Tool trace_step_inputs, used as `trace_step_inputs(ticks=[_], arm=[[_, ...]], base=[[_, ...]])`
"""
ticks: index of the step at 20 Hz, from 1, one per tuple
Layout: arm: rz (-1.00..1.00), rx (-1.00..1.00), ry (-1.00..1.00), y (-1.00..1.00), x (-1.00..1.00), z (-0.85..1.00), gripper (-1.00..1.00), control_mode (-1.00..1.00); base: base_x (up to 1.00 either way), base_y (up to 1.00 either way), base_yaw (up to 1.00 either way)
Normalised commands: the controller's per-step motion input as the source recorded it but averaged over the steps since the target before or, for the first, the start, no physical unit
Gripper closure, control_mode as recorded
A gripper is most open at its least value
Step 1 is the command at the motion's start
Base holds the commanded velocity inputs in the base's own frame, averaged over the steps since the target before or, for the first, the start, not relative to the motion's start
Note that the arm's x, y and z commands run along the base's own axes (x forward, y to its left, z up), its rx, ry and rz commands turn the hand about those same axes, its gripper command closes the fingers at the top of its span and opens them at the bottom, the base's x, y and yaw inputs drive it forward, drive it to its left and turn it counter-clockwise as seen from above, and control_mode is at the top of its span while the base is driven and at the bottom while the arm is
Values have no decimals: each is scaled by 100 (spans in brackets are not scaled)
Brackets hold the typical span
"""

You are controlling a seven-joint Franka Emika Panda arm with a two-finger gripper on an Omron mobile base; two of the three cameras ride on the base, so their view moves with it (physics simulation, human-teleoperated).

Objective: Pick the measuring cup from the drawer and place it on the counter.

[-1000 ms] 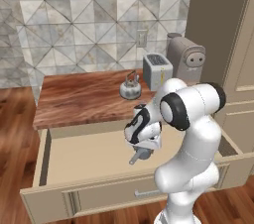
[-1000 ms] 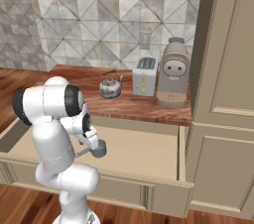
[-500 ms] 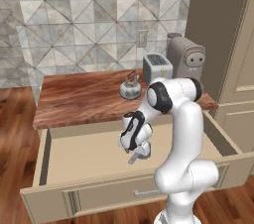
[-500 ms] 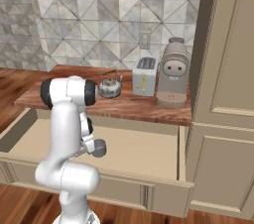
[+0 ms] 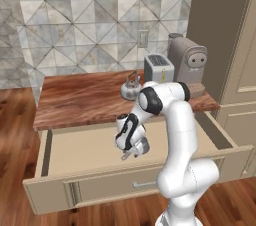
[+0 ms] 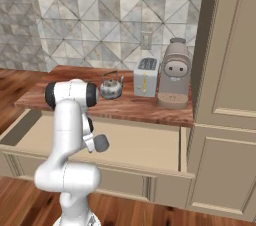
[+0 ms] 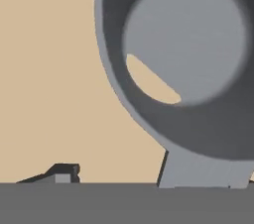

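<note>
The measuring cup (image 7: 183, 44), dark grey and round, is close before the hand camera, its flat handle (image 7: 203, 172) running down toward the fingers. My gripper (image 5: 130, 151) is open, not holding the cup (image 5: 140, 146), a little above the floor of the open beige drawer (image 5: 80, 146). One dark fingertip (image 7: 63, 172) shows at the lower left; the other is hidden behind the handle. From the right base the cup (image 6: 101, 143) appears beside the arm, in the drawer (image 6: 145, 145). The reddish-brown counter (image 5: 80, 100) lies just behind the drawer.
On the counter (image 6: 135, 106) stand a silver kettle (image 5: 131, 88), a toaster (image 5: 158, 68) and a coffee machine (image 5: 187, 62), all toward its right end. A tall beige cabinet (image 6: 225, 95) rises at the right. The counter's left half is bare wood.
The arm's upper links have swung back toward the counter. The hand, open and not holding the cup, has shifted slightly left and up over the drawer.
</note>
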Motion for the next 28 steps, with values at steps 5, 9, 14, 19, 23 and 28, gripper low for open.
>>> trace_step_inputs(ticks=[5,9,14,19,23,28], arm=[[0,-1,-3,0,-25,-29,-100,-100],[0,0,-1,-1,-38,-5,100,-100],[0,4,-5,-13,-28,25,100,-100],[0,14,-12,-16,-40,87,100,-100],[0,18,-9,-3,-54,100,100,-100],[0,21,-7,0,-46,100,100,-100]], base=[[0,0,0],[0,0,0],[0,0,0],[0,0,0],[0,0,0],[0,0,0]])
